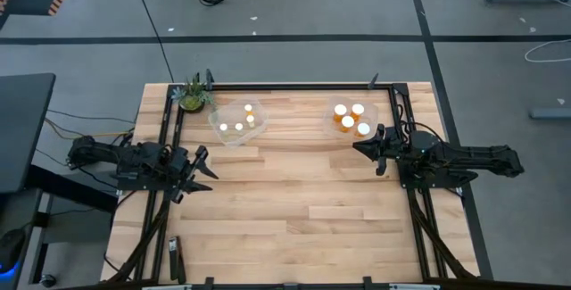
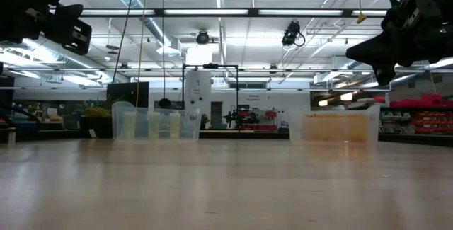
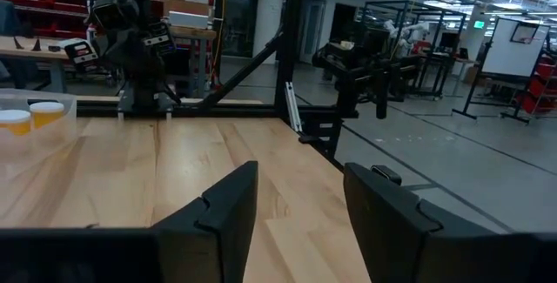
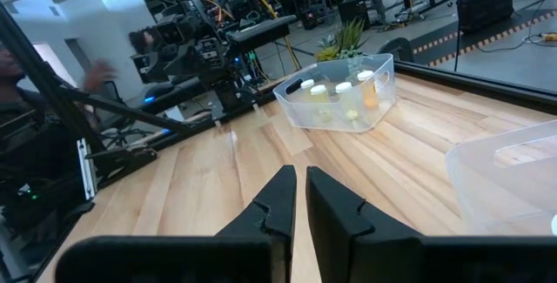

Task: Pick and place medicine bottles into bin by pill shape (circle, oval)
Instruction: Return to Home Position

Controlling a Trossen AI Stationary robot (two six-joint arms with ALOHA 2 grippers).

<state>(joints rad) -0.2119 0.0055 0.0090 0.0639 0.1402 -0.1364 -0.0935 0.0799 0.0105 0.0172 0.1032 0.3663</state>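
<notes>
Several white-capped amber medicine bottles stand in two clear tubs at the table's far side: the left tub (image 1: 238,122) and the right tub (image 1: 353,118). The left tub also shows in the right wrist view (image 4: 341,93). My left gripper (image 1: 203,167) hovers open and empty at the table's left edge. My right gripper (image 1: 364,150) hovers above the table near the right tub, empty, its fingers nearly together (image 4: 296,198).
A small potted plant (image 1: 193,95) stands at the far left corner. A black metal frame (image 1: 294,85) runs along the table's far edge and sides. The bare wooden tabletop (image 1: 285,201) lies between the arms. A person shows in the room beyond in the right wrist view (image 4: 26,65).
</notes>
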